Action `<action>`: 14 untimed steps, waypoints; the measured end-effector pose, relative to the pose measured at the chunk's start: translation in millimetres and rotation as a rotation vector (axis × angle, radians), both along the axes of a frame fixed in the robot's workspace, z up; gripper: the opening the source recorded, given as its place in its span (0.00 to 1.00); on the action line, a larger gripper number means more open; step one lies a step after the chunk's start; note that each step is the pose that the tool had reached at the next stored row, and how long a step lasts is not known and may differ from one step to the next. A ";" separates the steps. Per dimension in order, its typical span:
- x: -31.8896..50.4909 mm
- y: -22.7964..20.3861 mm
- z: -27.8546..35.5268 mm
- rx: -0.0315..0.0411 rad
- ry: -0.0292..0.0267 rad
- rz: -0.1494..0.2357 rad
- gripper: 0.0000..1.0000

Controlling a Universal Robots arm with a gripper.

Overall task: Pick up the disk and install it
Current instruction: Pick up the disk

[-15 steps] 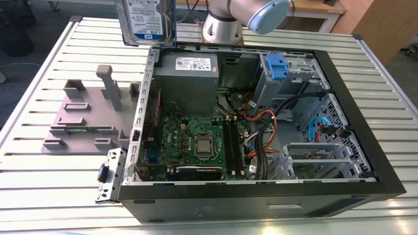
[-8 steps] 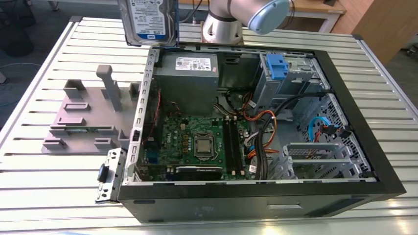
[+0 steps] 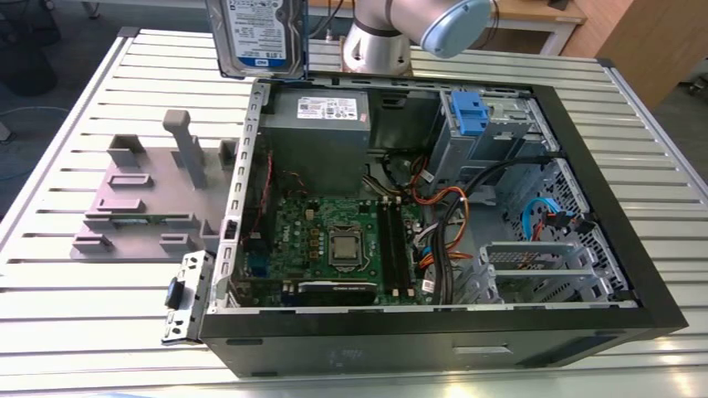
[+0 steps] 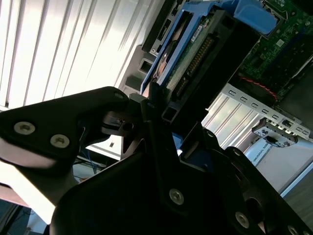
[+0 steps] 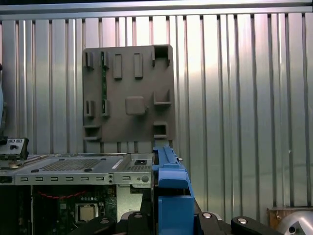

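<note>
Item: the disk [image 3: 257,37]. Silver-grey hard drive, printed label, blue carrier bracket. Position: held aloft, upright, label towards the exterior view, above the far rim of the open computer case [image 3: 443,336].

Gripper [image 4: 155,113]: black fingers [image 4: 155,147] closed against the carrier at one end of the disk, seen in the second wrist view; the rest of the drive projects beyond them.

Adjacent: grey plastic stand [image 3: 144,199] on the slatted metal table [image 3: 66,315], beside the case; power supply box [image 3: 315,124] and blue-tabbed drive cage [image 3: 470,116] inside the case.
</note>
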State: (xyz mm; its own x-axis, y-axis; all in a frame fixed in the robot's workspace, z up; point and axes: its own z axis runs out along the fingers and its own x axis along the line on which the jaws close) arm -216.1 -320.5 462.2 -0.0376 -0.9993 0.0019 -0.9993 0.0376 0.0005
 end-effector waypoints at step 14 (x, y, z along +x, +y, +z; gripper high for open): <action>10.2 0.0 0.0 0.0000 0.0000 0.000 0.36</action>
State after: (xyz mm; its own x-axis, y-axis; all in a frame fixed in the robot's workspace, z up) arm -205.9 -320.5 462.2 -0.0376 -0.9993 0.0019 -0.9993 0.0376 0.0005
